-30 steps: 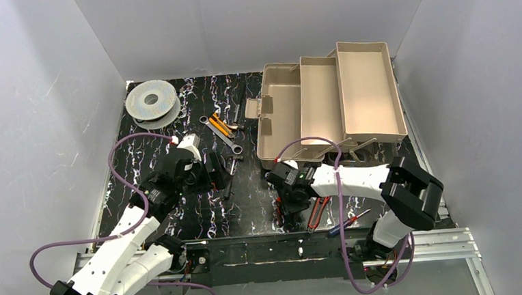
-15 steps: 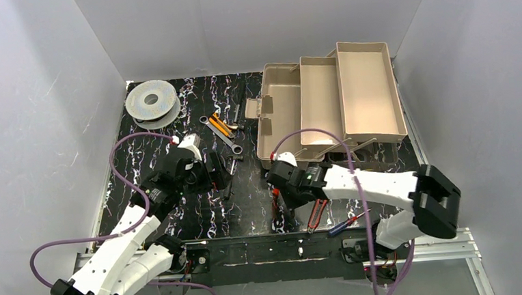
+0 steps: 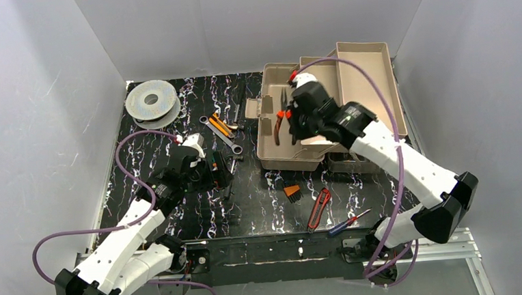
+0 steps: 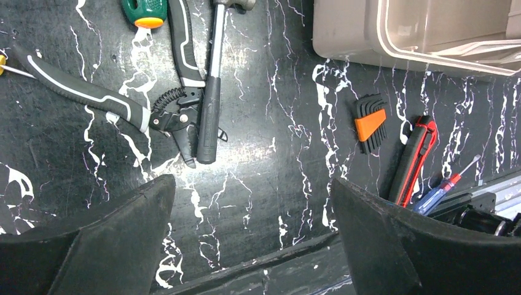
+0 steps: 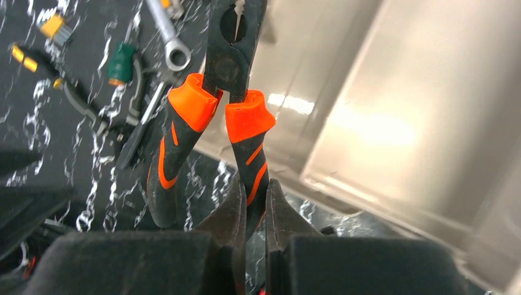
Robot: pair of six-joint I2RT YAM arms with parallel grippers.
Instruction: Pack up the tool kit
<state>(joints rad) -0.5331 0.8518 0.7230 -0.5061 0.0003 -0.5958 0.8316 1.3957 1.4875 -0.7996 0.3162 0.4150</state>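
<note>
The beige tool kit [image 3: 351, 94] stands open at the back right with its trays folded out; its wall also shows in the right wrist view [image 5: 393, 123] and its corner in the left wrist view [image 4: 368, 37]. My right gripper [image 3: 289, 117] is shut on one handle of orange-and-black pliers [image 5: 236, 123] and holds them in the air over the kit's left compartment [image 3: 280, 112]. My left gripper [image 4: 252, 203] is open and empty, low over the mat, near grey-handled pliers [image 4: 92, 98] and a black-handled hammer [image 4: 209, 104].
A grey wire spool [image 3: 151, 101] lies back left. A wrench and orange tools [image 3: 220, 128] lie mid-back. An orange hex key set [image 3: 292, 192], a red utility knife [image 3: 318, 208] and a screwdriver [image 3: 348, 221] lie near the front rail. A green-handled tool [image 4: 144, 9] lies by the pliers.
My right arm has lifted the orange pliers off the mat near the front and swung them back over the tool kit. The hex key set now shows. My left arm shifted slightly.
</note>
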